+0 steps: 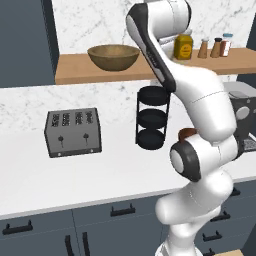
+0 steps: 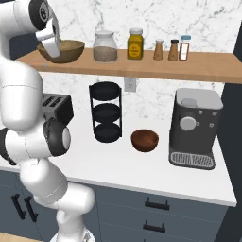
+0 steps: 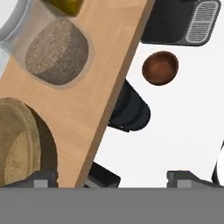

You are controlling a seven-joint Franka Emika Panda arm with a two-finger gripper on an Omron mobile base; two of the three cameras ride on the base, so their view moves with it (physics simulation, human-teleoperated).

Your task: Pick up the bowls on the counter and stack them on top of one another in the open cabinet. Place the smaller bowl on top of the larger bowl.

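The larger bowl (image 1: 113, 56) (image 2: 73, 49) (image 3: 17, 148), wide and light tan, sits upright at the left end of the open cabinet's wooden shelf (image 1: 80, 73) (image 2: 142, 68). My gripper (image 2: 53, 53) (image 3: 113, 178) hovers just in front of it over the shelf's front edge, open, with nothing between the fingers. The smaller bowl (image 2: 144, 140) (image 3: 160, 68), dark reddish-brown, rests on the white counter (image 2: 123, 165) between the black rack and the coffee machine. In the left base view the smaller bowl (image 1: 187, 133) is partly hidden behind my arm.
A black three-tier rack (image 1: 152, 117) (image 2: 106, 112) stands under the shelf, a toaster (image 1: 73, 131) to its left, a coffee machine (image 2: 194, 126) at the right. On the shelf stand a glass jar (image 2: 105, 46), a yellow jar (image 2: 135, 44) and small shakers (image 2: 172, 49).
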